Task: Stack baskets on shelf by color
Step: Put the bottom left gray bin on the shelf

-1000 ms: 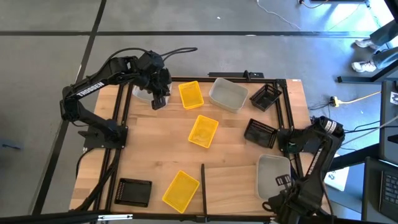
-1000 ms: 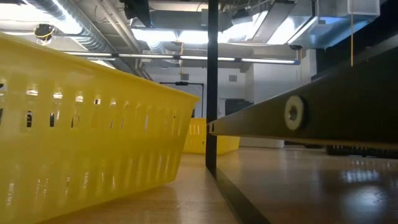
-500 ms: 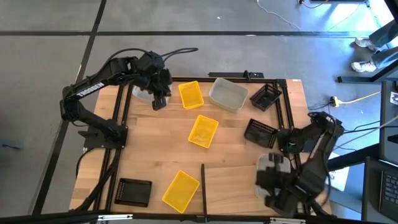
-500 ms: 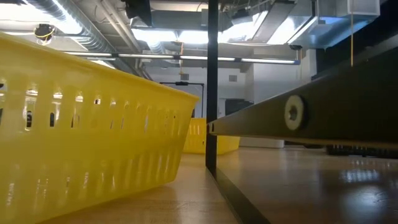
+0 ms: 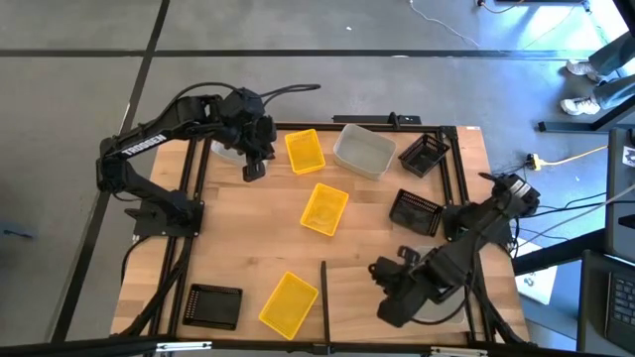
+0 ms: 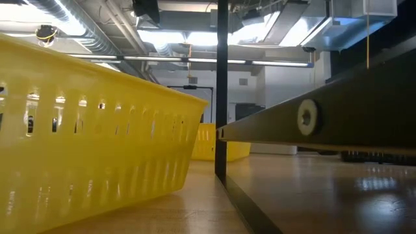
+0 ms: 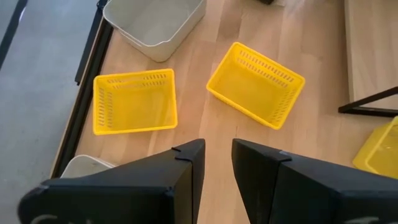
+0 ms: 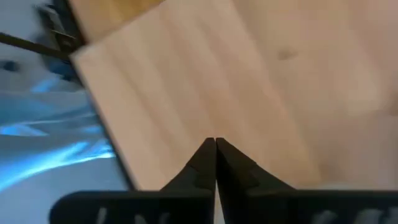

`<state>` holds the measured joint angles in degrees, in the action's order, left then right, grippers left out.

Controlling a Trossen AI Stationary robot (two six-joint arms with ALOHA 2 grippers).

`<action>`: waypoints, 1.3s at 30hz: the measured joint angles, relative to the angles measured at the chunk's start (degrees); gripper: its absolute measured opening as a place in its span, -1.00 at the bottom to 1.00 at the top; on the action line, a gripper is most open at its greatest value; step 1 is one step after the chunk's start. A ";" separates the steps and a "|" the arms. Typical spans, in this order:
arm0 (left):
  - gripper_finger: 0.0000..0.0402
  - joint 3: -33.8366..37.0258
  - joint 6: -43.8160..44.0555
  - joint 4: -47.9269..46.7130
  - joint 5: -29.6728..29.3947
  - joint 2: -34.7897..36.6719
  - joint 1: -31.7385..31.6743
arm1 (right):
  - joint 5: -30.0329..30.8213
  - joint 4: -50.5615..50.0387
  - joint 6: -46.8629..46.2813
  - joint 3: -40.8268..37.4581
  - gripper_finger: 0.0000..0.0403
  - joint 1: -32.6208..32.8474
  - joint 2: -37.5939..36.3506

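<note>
Three yellow baskets lie on the table: one at the back (image 5: 305,151), one in the middle (image 5: 324,208), one at the front (image 5: 289,302) beside the shelf's dark divider (image 5: 323,288). Two black baskets (image 5: 424,154) (image 5: 415,211) sit at the right, and a third (image 5: 214,305) at the front left. One grey-white basket (image 5: 364,151) stands at the back. Another (image 5: 226,151) lies under my left gripper (image 5: 254,167), which hangs open. My right gripper (image 8: 216,142) is shut and empty, low over the pale shelf (image 8: 205,74).
The right arm (image 5: 466,238) stretches across the shelf's right half and covers the grey-white basket there. In the low view the front yellow basket (image 6: 84,130) fills the left side, beside the upright divider (image 6: 221,91). A black frame rims the table.
The right arm swung left from the grey-white basket at the shelf's right edge out over the shelf, and its fingers closed. The left arm barely moved.
</note>
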<state>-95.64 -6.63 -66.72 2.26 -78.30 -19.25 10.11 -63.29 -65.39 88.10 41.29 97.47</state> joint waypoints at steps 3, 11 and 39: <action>-0.65 -0.02 -0.27 -0.08 0.00 0.00 0.33 | -1.55 3.99 -3.28 -2.98 -0.98 -0.89 0.23; -0.65 -0.01 -1.63 -0.09 -0.02 0.00 0.33 | -8.59 4.84 -14.22 -9.55 -0.99 -1.10 0.46; -0.65 0.00 -2.62 0.00 -0.04 0.00 0.26 | -22.83 1.91 -29.00 -13.46 -1.00 4.75 0.46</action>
<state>-95.64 -9.26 -66.72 2.23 -78.30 -18.98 -12.72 -61.38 -94.39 74.64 46.04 97.93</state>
